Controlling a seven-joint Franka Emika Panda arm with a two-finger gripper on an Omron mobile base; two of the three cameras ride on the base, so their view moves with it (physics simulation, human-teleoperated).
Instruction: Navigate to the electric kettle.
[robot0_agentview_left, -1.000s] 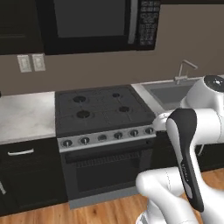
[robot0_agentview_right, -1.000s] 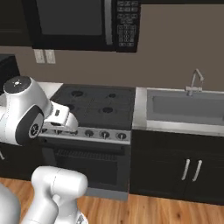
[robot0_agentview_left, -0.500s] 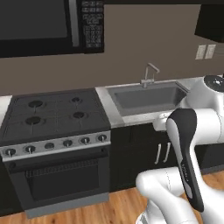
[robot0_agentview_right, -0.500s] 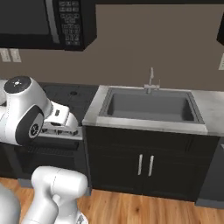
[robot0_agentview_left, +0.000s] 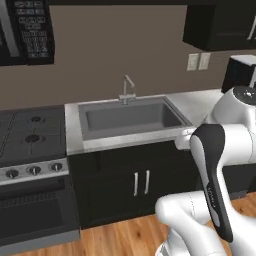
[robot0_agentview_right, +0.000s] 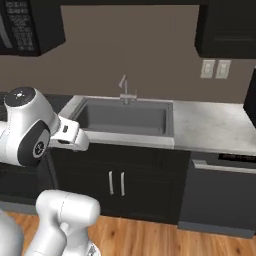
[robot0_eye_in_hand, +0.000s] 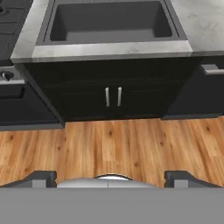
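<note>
Dark finger tips: gripper (robot0_eye_in_hand: 112, 177), 2 tips wide apart, holding nothing.
Below gripper: wood floor (robot0_eye_in_hand: 113, 144), cabinet doors (robot0_eye_in_hand: 113, 96).
Ahead: steel sink (robot0_agentview_left: 131, 118), faucet (robot0_agentview_left: 127, 90).
Electric kettle: unsighted; judged further right along the counter (robot0_agentview_right: 215, 127).

Even, soft rendered light, no glare. Sink (robot0_agentview_left: 131, 118) basin shaded darker than pale counter (robot0_agentview_right: 215, 125). Cabinets (robot0_eye_in_hand: 113, 97) below sink near-black, detail lost. Slight overall softness.
</note>
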